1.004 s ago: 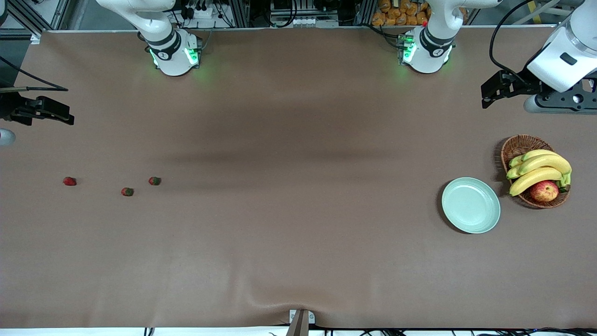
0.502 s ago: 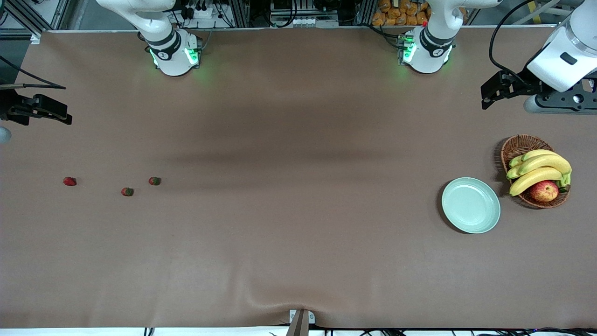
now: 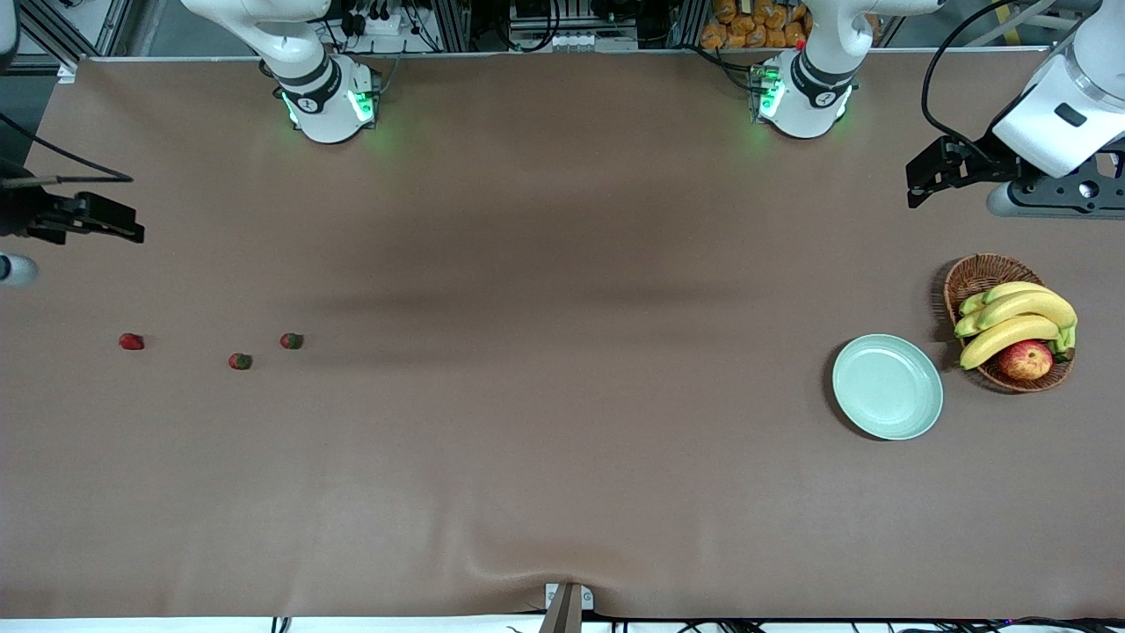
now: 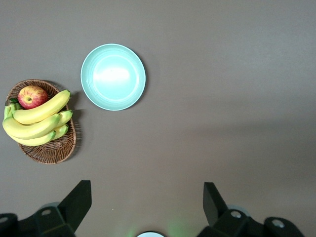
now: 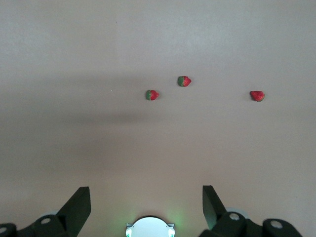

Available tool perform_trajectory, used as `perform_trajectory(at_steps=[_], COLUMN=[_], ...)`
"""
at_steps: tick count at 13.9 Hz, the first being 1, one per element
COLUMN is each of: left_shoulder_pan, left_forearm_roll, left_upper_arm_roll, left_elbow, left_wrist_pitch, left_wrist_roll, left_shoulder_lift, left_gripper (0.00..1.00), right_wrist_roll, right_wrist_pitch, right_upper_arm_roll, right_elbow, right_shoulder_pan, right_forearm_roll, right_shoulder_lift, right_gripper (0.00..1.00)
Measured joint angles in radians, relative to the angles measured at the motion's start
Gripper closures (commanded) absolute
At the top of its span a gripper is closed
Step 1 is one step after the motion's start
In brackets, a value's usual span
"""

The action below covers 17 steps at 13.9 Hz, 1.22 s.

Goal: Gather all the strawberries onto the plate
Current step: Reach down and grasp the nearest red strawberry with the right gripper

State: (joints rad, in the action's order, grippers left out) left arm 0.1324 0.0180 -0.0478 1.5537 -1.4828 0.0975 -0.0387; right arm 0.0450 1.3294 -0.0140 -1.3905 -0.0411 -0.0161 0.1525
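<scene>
Nearest the front camera, toward the left arm's end of the table [image 3: 562,492], we find the plate [image 3: 888,386] bare, with nothing in it. Just beside it, slightly farther from the camera, stands a wicker basket [image 3: 977,274] holding bananas [image 3: 1015,321] and an apple [image 3: 1026,360]; these are no part of the task.

At the right arm's end, well apart from the plate, three strawberries lie loose on the table: the middle strawberry [image 3: 240,361] nearest the camera, the inner strawberry [image 3: 291,340] and the outer strawberry [image 3: 131,341] a little farther off.

We judge the task not yet begun: no berry is lifted, none is on the plate. The step in hand appears to be the approach to a first berry. The next move calls for the right arm to descend over one berry and close gently, the berries being small and likely soft, then a long carry to the plate.

Farthest from the camera, the right gripper [image 5: 146,205] hangs above the table near the strawberries, fingers spread wide, holding and touching nothing. The left gripper [image 4: 147,200] waits above the table near the basket, fingers likewise spread, empty.
</scene>
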Motion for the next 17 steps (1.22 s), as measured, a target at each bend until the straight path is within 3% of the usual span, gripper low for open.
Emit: perform_trajectory(at_steps=[3,6,10,17], left_shoulder_pan=[0.001,0.001,-0.001,-0.003], left_forearm_roll=[0.0,0.0,0.0,0.0], left_upper_arm_roll=[0.0,-0.001,0.0,0.001], left_elbow=[0.0,0.0,0.0,0.0], left_wrist_pitch=[-0.003,-0.006,-0.007,-0.007], left_wrist_roll=[0.0,0.0,0.0,0.0], left_shoulder_lift=[0.0,0.0,0.0,0.001], left_gripper=[0.0,0.0,0.0,0.0], right_wrist_roll=[0.0,0.003,0.01,0.01], right_wrist_pitch=[0.003,0.06,0.23,0.514], right_upper_arm_roll=[0.003,0.007,0.01,0.002], right_elbow=[-0.049,-0.101,-0.172,-0.216], right_shoulder_pan=[-0.013,-0.095,-0.173,-0.173], right_forearm_roll=[-0.003,-0.006,-0.006,-0.006], right_shoulder_lift=[0.041,0.105,0.209,0.4], right_gripper=[0.0,0.0,0.0,0.0])
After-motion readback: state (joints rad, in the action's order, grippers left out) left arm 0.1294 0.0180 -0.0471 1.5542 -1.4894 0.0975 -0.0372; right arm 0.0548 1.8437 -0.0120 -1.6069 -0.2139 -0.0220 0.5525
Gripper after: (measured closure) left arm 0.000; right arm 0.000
